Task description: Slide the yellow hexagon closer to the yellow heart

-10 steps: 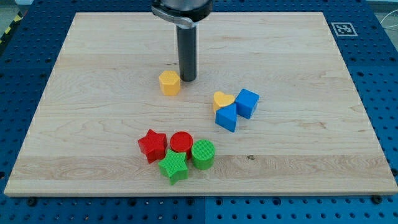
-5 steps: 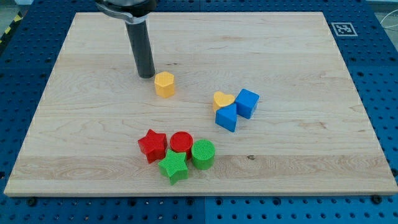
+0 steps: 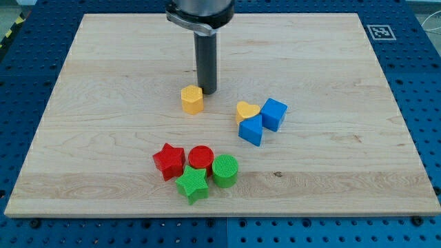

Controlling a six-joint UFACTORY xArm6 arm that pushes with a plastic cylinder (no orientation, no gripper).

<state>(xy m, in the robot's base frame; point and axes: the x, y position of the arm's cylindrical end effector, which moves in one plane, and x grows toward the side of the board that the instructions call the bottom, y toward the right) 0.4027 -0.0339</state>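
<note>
My tip [image 3: 207, 91] rests on the desk [image 3: 103, 138] just up-right of the hexagon [image 3: 192, 99], about touching; there is no pincer, only the rod. The heart [image 3: 247, 110] lies to the view's right, against two blue blocks. This side seems wrong: circle to the hexagon's left, then push slowly rightward, stopping short of the heart.

My tip [image 3: 207, 91] touches the yellow hexagon's [image 3: 192, 99] upper right; the yellow heart [image 3: 247, 110] sits apart.
</note>
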